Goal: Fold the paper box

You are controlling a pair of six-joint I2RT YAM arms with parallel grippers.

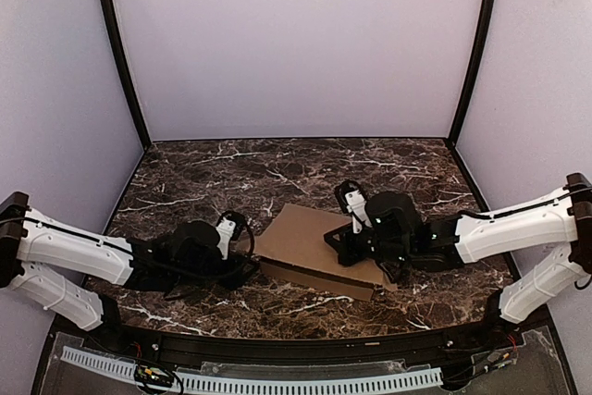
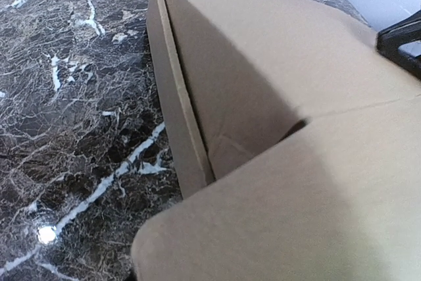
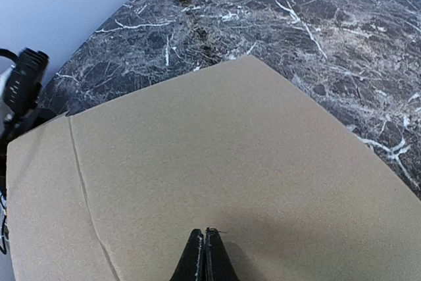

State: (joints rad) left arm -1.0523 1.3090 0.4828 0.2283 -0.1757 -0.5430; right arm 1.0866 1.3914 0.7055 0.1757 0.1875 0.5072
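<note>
The paper box is plain brown cardboard, lying as a shallow flat box in the middle of the table. In the left wrist view its side wall and sloping top show, and a rounded flap fills the foreground and hides my left fingers. My left gripper sits at the box's left edge; its jaws cannot be seen. My right gripper is shut, its tips together with nothing between them, over the box's flat top near the right edge.
The dark marble table is enclosed by pale walls with black corner posts. A black rail runs along the near edge. The left arm's black end shows at the box's left edge.
</note>
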